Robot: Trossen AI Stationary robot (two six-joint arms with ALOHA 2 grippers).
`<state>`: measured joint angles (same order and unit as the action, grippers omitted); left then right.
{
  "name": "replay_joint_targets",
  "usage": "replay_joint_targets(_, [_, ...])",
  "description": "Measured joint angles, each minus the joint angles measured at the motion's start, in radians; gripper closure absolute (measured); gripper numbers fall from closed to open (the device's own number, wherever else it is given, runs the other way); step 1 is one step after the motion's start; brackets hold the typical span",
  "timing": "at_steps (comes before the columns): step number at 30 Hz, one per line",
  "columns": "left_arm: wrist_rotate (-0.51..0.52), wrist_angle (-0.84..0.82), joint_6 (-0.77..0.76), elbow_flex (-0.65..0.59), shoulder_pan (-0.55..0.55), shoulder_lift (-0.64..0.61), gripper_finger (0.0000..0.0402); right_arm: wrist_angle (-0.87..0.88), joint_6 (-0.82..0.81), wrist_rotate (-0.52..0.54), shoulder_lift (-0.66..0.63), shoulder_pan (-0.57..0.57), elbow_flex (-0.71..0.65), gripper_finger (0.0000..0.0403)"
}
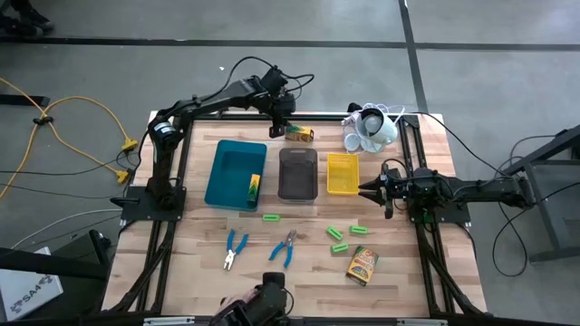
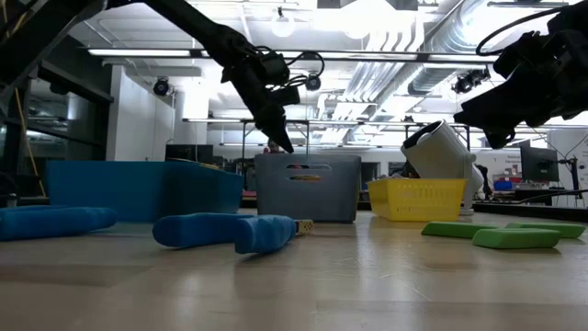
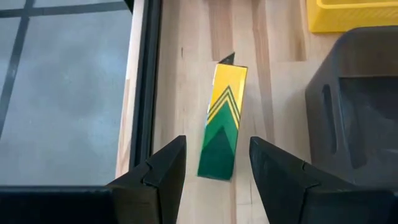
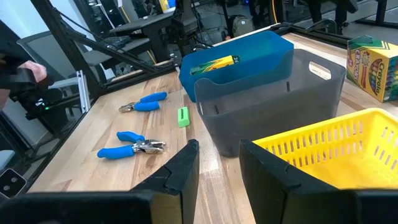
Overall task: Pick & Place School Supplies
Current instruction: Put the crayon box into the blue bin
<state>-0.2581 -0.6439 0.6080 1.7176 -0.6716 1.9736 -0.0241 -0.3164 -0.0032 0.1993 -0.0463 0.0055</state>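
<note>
left hand (image 3: 211, 171) partly open over the flat crayon box (image 3: 222, 121); its long axis runs straight out between the fingers

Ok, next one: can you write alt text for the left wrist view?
The left hand, fingers open, hovers over a yellow-and-green box lying on the wooden table, the box lined up between the fingers. A grey tray sits beside the box, with a corner of a yellow tray beyond.

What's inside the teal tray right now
One yellow-and-green box lies inside the teal tray, against the wall nearest the grey tray. The rest of its floor looks bare from above; the low view's near wall hides the inside.
</note>
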Motion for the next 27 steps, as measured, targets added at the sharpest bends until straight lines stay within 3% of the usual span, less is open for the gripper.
replay_joint_targets(27, [-0.010, 0.006, 0.023, 0.000, 0.015, 0.035, 0.0232, -0.001, 0.000, 0.000, 0.000, 0.000, 0.000, 0.0297])
